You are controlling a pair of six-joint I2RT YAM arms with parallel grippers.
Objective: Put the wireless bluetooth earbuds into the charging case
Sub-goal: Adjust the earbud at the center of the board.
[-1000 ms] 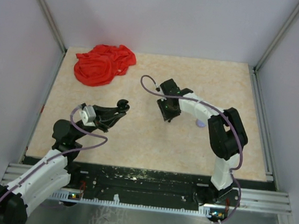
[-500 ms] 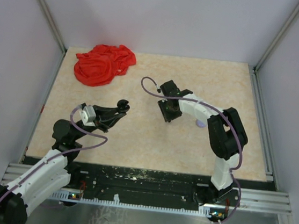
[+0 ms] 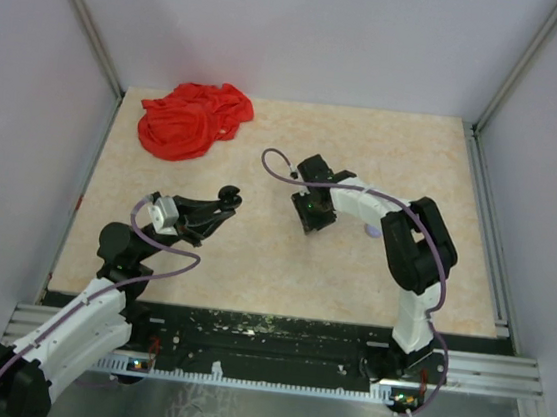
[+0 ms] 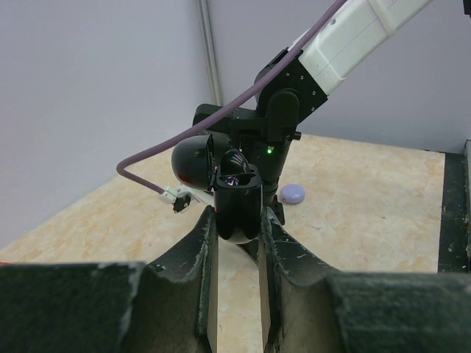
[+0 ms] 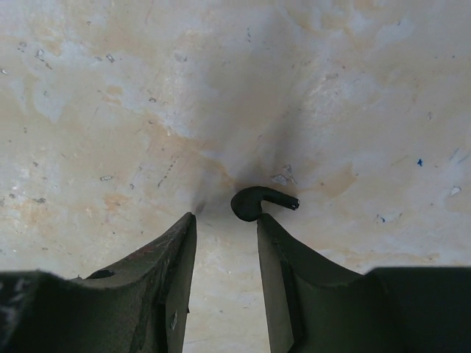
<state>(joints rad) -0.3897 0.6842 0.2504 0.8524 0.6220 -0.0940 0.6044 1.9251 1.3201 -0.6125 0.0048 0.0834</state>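
Note:
A black charging case (image 4: 237,209) is pinched between the fingers of my left gripper (image 4: 237,220), which is raised off the table; its lid stands open. From above, the left gripper (image 3: 224,198) sits left of centre. My right gripper (image 3: 309,218) points down at the table near the middle. Its jaws are open with nothing between them (image 5: 225,218). A black earbud (image 5: 256,201) lies on the table just beyond the right fingertip and touches it, its stem pointing right.
A lavender round case (image 4: 292,193) lies on the table beyond the right arm, and it also shows from above as the lavender case (image 3: 371,231). A crumpled red cloth (image 3: 193,118) lies at the back left. Walls enclose the table on three sides.
The right gripper's jaws have spread a little and the right wrist has shifted slightly left. The left arm and the case have not moved.

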